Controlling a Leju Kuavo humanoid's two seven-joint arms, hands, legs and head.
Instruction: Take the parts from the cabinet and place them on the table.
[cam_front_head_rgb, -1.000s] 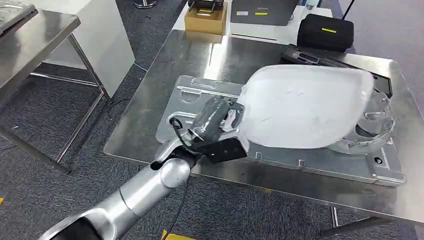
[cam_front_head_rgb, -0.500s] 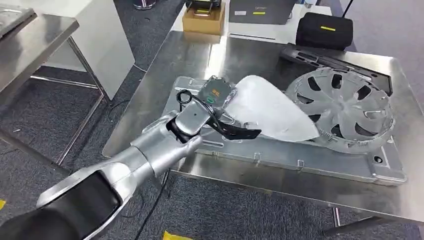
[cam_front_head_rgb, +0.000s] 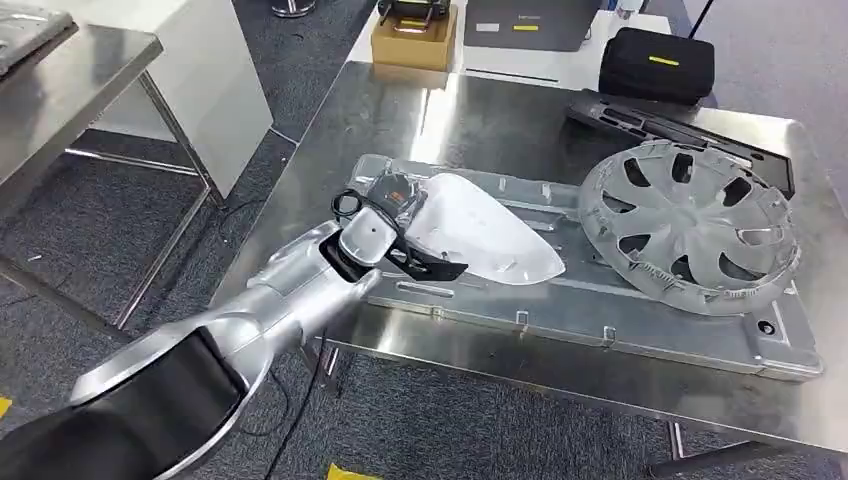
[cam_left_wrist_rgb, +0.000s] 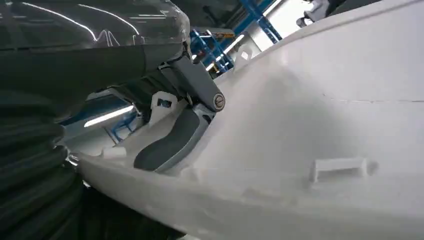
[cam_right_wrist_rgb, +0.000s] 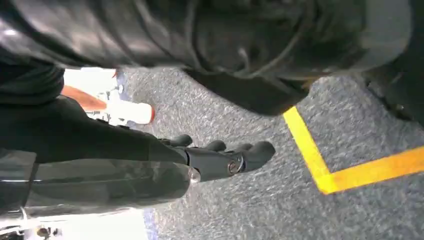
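Care matters while the left hand (cam_front_head_rgb: 400, 225), gripping the white plastic cover (cam_front_head_rgb: 480, 240) over the flat metal panel (cam_front_head_rgb: 640, 310) left of the hubcap (cam_front_head_rgb: 690, 225), lowers it level, then spreads; right hand (cam_right_wrist_rgb: 220, 157) hangs loosely spread.

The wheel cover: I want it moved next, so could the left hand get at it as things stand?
Probably not yet: the left hand holds the white part. The wheel cover lies uncovered on the table.

Your left hand (cam_front_head_rgb: 400, 225) with white cover (cam_front_head_rgb: 480, 240) over the flat metal panel (cam_front_head_rgb: 600, 300), wheel cover (cam_front_head_rgb: 690, 225) blocks the right, black trim (cam_front_head_rgb: 660, 125) behind, bare table (cam_front_head_rgb: 330, 180) open left.
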